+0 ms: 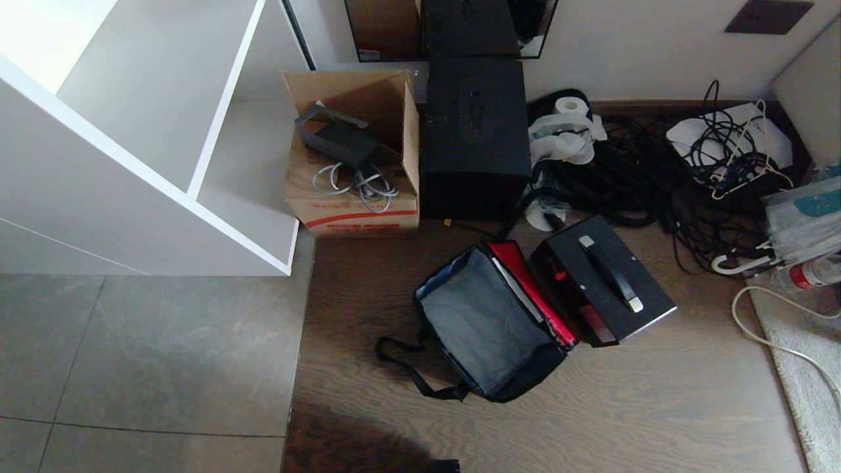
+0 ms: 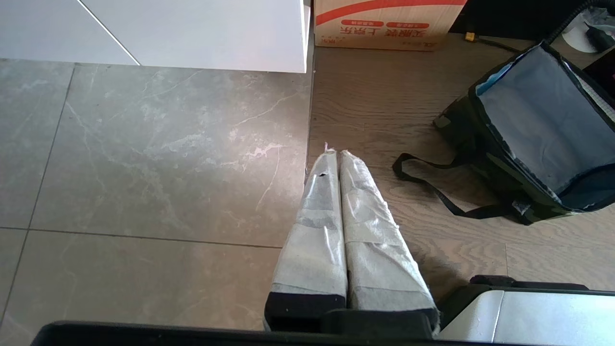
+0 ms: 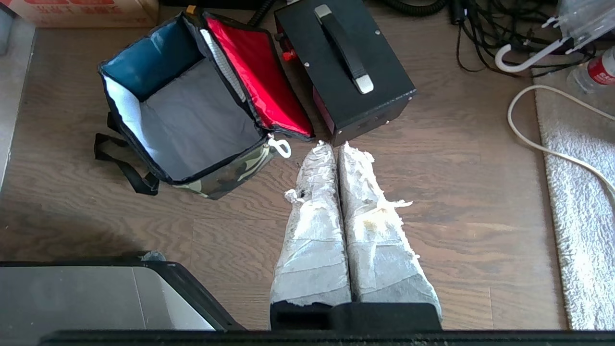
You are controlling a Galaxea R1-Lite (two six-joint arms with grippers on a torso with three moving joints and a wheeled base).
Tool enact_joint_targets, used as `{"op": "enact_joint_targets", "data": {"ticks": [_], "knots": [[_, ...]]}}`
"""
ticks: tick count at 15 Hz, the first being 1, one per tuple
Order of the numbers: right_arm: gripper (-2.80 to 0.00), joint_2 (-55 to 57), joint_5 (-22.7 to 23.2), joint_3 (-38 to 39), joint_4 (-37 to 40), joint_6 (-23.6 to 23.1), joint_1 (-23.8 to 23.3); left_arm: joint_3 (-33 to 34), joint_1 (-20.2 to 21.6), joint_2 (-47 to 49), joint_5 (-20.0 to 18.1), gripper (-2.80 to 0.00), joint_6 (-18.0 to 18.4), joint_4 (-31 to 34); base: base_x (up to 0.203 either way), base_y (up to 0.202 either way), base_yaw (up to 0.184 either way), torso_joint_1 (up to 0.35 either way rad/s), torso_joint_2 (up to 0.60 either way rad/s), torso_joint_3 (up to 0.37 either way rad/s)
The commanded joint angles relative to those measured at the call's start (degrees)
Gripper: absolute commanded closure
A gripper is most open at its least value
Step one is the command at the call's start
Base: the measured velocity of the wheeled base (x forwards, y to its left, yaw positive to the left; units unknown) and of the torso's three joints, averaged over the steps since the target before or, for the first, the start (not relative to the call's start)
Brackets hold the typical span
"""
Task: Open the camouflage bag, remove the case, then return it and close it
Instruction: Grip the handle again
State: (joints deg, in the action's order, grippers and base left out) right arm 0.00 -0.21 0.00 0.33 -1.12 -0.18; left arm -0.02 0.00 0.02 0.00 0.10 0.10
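Note:
The camouflage bag (image 1: 489,325) lies open on the wooden floor, grey inside, its red-lined lid (image 1: 535,292) folded back to the right and its black strap (image 1: 407,368) trailing left. It holds nothing. The case (image 1: 601,289), flat and black with a black handle on silver brackets, lies on the floor touching the lid's right side. In the right wrist view the bag (image 3: 192,115) and the case (image 3: 343,67) lie beyond my right gripper (image 3: 335,146), which is shut and empty. My left gripper (image 2: 335,153) is shut and empty above the floor, left of the bag (image 2: 528,125). Neither arm shows in the head view.
A brown carton (image 1: 355,157) and a taller black box (image 1: 473,138) stand behind the bag by the wall. Tangled black cables (image 1: 657,171), a white hanger and a bottle (image 1: 811,274) lie at the right, beside a pale rug (image 1: 801,361). A white cabinet (image 1: 144,131) stands left.

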Motion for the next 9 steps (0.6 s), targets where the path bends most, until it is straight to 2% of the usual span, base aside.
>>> {"op": "enact_joint_targets", "data": {"ticks": [1,9], "knots": [[0.00,0.09,0.03,0.09,0.02,-0.02,0.01,0.02,0.00,-0.02,0.00,0.00,-0.01,-0.01,0.000,0.000,0.000,0.000,0.00,0.000],[0.00,0.09,0.03,0.09,0.02,-0.02,0.01,0.02,0.00,-0.02,0.00,0.00,-0.01,-0.01,0.000,0.000,0.000,0.000,0.00,0.000]]}}
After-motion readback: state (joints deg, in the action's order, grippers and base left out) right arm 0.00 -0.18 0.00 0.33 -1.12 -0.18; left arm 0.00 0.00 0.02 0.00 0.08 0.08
